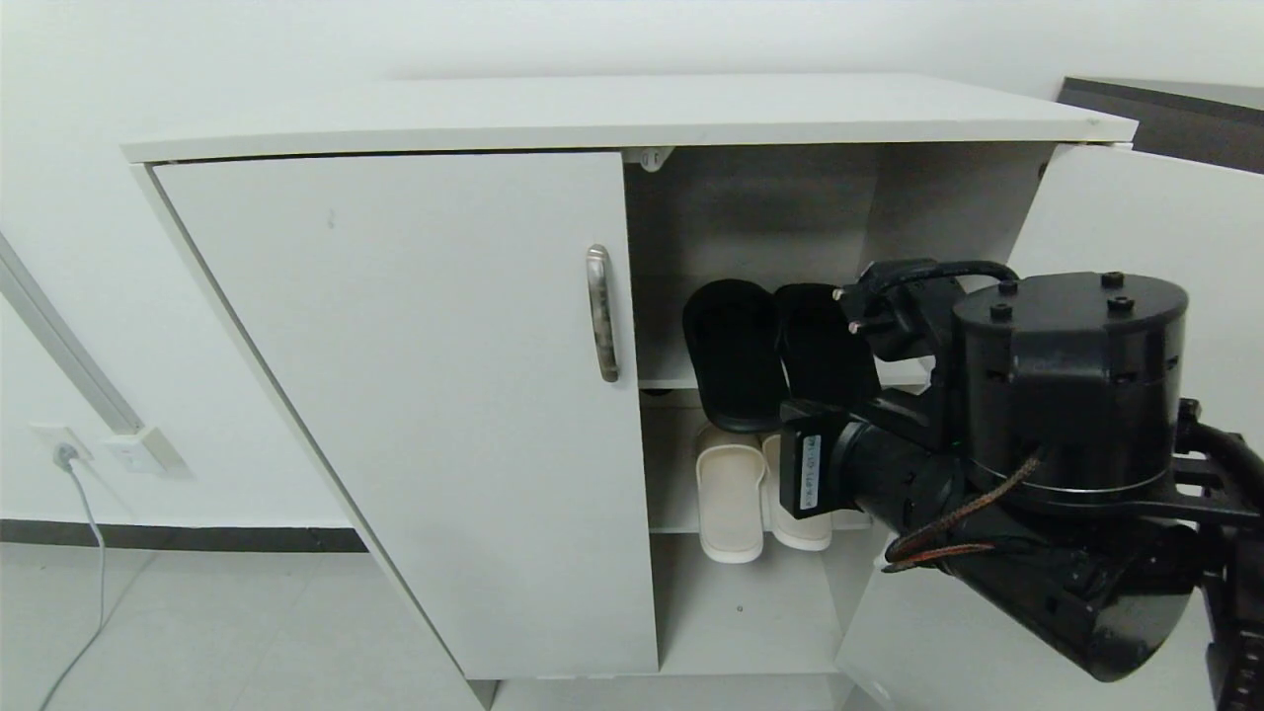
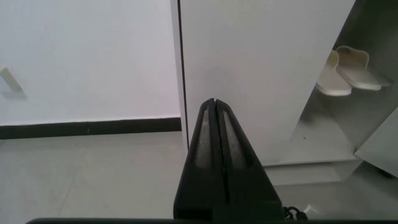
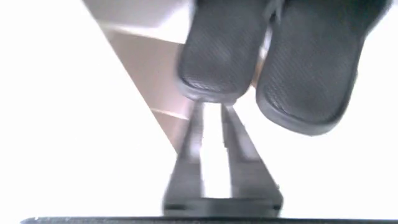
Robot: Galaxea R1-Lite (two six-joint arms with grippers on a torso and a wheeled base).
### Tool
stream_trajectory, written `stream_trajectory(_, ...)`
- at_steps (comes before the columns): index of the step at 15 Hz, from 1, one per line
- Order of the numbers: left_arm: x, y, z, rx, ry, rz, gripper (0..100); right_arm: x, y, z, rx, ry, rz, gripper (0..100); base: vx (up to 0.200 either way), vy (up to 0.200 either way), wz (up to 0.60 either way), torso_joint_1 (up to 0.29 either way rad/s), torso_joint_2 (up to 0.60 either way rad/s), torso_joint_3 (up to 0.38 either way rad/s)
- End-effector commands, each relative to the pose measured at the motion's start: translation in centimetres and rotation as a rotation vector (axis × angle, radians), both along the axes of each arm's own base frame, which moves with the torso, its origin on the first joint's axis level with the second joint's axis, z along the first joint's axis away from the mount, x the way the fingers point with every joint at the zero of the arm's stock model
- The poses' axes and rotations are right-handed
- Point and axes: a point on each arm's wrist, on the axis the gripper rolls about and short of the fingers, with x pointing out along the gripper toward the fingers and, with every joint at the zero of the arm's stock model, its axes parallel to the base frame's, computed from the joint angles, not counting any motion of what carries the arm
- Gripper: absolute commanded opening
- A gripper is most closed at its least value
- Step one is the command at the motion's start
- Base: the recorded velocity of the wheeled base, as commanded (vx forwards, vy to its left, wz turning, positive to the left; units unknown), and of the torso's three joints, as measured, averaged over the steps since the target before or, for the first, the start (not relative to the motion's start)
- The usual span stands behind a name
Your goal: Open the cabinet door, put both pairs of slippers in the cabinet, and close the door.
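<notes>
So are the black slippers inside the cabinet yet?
Partly in: the black slippers sit tilted on the upper shelf, their near ends hanging past its front edge.

upper slippers (image 1: 739, 355) above lower slippers (image 1: 731, 499), inside cabinet (image 1: 592, 111)

In the head view the right arm (image 1: 1071, 395) covers part of 1 of the black slippers (image 1: 736, 355), part of 1 of the white slippers (image 1: 731, 494) and the right side of the shelves in the cabinet (image 1: 592, 114). The open door (image 1: 1136, 217) runs off the right edge. In the right wrist view the black slippers are cut off at the top edge, and their heels hide the tip of the blurred right gripper (image 3: 212, 115).
</notes>
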Motion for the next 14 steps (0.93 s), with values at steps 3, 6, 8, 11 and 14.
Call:
stream_trajectory(3, 0.0, 0.0, 0.0, 0.000, 0.002, 0.000, 0, -0.3, -0.3, -0.4, -0.011, 0.006, 0.005, 0, 0.000, 0.000, 0.00, 0.000, 0.00, 0.000)
stream_trajectory(6, 0.0, 0.0, 0.0, 0.000, 0.002, 0.000, 0, -0.3, -0.3, -0.7, -0.017, 0.012, 0.005, 0, 0.000, 0.000, 0.00, 0.000, 0.00, 0.000)
stream_trajectory(8, 0.0, 0.0, 0.0, 0.000, 0.002, 0.000, 0, -0.2, -0.1, -1.0, -0.025, 0.018, 0.003, 0, 0.000, 0.000, 0.00, 0.000, 0.00, 0.000)
stream_trajectory(11, 0.0, 0.0, 0.0, 0.000, 0.002, 0.000, 0, -0.2, -0.2, -1.3, -0.035, 0.022, -0.001, 0, -0.133, 0.000, 0.00, 0.003, 0.00, 0.002)
stream_trajectory(14, 0.0, 0.0, 0.0, 0.000, 0.002, 0.000, 0, -0.2, -0.3, -1.3, -0.036, 0.023, -0.004, 0, -0.200, 0.000, 0.00, 0.007, 0.00, 0.006)
